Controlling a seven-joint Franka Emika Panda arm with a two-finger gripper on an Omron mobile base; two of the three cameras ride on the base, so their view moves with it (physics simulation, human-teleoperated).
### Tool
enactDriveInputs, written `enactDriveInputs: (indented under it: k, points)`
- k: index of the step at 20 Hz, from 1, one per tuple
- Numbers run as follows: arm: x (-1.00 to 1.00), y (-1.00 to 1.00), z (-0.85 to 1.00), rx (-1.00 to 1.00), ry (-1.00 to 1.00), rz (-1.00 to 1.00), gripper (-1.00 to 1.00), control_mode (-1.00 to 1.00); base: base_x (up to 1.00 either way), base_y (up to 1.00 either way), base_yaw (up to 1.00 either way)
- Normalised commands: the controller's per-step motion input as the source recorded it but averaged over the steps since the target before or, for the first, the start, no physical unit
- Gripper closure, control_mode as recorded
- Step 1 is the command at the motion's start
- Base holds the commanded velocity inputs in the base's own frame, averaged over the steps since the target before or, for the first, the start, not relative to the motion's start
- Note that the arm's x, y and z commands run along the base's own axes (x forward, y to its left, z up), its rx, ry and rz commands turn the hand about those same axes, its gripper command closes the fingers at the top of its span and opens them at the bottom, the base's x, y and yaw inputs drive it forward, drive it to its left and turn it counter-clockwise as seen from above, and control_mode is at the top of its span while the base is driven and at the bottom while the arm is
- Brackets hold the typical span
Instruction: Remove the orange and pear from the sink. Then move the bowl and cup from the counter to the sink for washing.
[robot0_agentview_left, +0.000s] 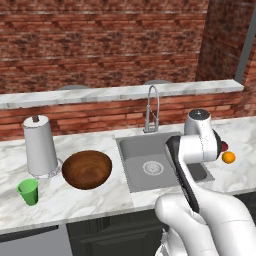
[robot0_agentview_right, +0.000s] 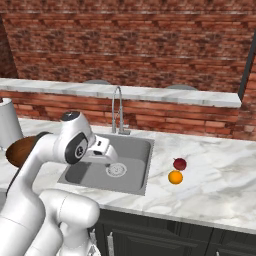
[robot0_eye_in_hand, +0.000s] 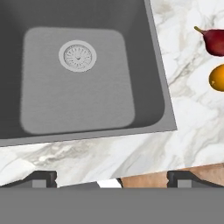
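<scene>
The orange (robot0_agentview_right: 175, 177) (robot0_agentview_left: 228, 157) (robot0_eye_in_hand: 217, 78) and the dark red pear (robot0_agentview_right: 180, 163) (robot0_eye_in_hand: 215, 40) lie side by side on the counter (robot0_agentview_right: 220, 185), right of the sink (robot0_agentview_right: 142, 150) (robot0_agentview_left: 131, 150) (robot0_eye_in_hand: 151, 78). In the left base view my arm partly hides the pear (robot0_agentview_left: 225, 146). Left of the sink stands the wooden bowl (robot0_agentview_left: 86, 169), with the green cup (robot0_agentview_left: 28, 191) further left near the front edge. My gripper (robot0_agentview_right: 111, 159) (robot0_eye_in_hand: 114, 179) hangs open over the sink's front part, with nothing between its fingers.
A paper towel roll (robot0_agentview_left: 40, 145) stands behind the cup and bowl. The tall steel tap (robot0_agentview_left: 151, 107) (robot0_agentview_right: 118, 110) rises behind the basin. A higher marble ledge (robot0_agentview_left: 125, 92) runs along the brick wall.
</scene>
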Motion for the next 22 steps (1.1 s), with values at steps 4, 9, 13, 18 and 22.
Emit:
enactDriveInputs:
  k: [4, 9, 13, 18, 22]
  points:
    - [-0.06, 0.41, 0.08, 0.0, 0.0, -0.01, -1.0, -1.0, 0.0, 0.0, 0.0]
    - [-0.06, 0.37, 0.1, 0.0, 0.0, 0.0, -1.0, -1.0, 0.0, 0.0, 0.0]
    - [-0.04, 0.39, 0.08, 0.0, 0.0, 0.0, -1.0, -1.0, 0.0, 0.0, 0.0]
    - [-0.02, 0.36, 0.07, 0.01, 0.0, 0.0, -1.0, -1.0, 0.0, 0.0, 0.0]
    - [0.0, 0.38, 0.07, 0.01, 0.0, 0.0, -1.0, -1.0, 0.0, 0.0, 0.0]
